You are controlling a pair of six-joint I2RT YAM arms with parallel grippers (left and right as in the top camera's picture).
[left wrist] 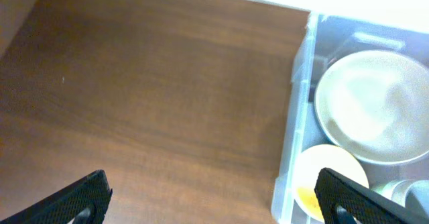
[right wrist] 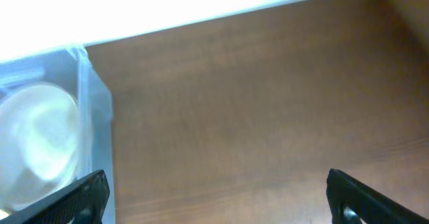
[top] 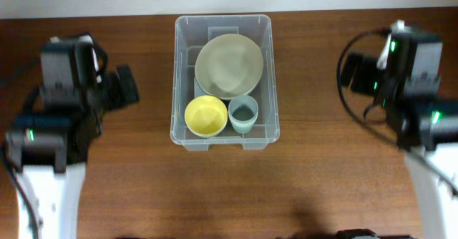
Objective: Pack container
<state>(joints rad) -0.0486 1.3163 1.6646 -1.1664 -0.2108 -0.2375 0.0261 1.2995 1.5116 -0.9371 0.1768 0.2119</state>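
Your container (top: 176, 74) holds pale bowl (top: 229, 66), yellow bowl (top: 205, 115), blue cup (top: 242, 113); brown counter (top: 308, 174) surrounds it; left fingers (left wrist: 80, 197), right fingers (right wrist: 77, 194) spread.

Left arm (top: 61, 114), right arm (top: 415, 89): black housings, white links, green lights, cables; left tool (left wrist: 214, 204) black.
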